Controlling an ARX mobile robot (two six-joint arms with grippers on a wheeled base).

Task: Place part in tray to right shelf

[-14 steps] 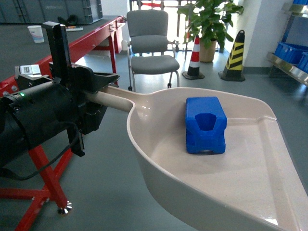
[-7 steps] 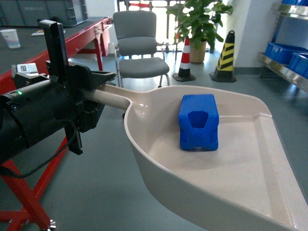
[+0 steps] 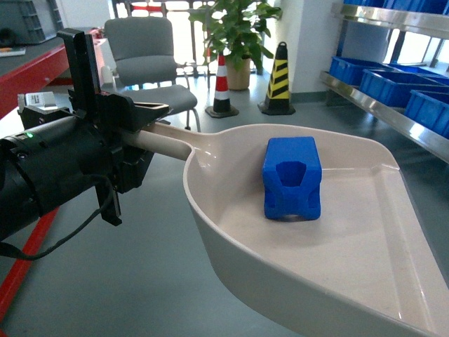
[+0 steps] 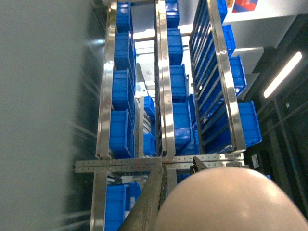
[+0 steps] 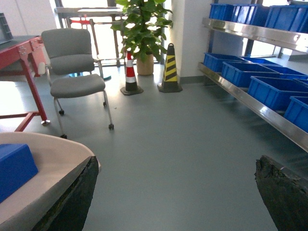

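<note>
Your left gripper [image 3: 144, 126] is clamped on the round handle of the cream tray [image 3: 231, 232], holding it out level over the grey floor [image 3: 140, 281]. The blue part [image 3: 292, 177] sits inside the tray, toward the handle end, upright, with its cut-out recess facing the head camera. It rests on the tray floor, clear of the side walls.

The shelf [image 3: 382, 105] is off to your right in the head view: a stainless rail with blue crates [image 3: 365, 74] on it, well apart from the tray's front lip.

Your right gripper [image 5: 175, 192] is spread wide: dark fingers [image 5: 72, 199] frame the lower corners of the right wrist view with nothing between them. The left finger sits just beside the tray rim in that view, but you can't tell whether it touches. A corner of the part shows at lower left.

The left wrist view shows only the rounded handle end at the bottom and the steel rack with crates beyond, partly blurred.

Behind the tray are a grey chair [image 3: 144, 63], a potted plant [image 3: 235, 35], a red-white cone [image 3: 222, 88], a black-yellow cone [image 3: 279, 74] and a red table [image 3: 31, 74] at far left.
</note>
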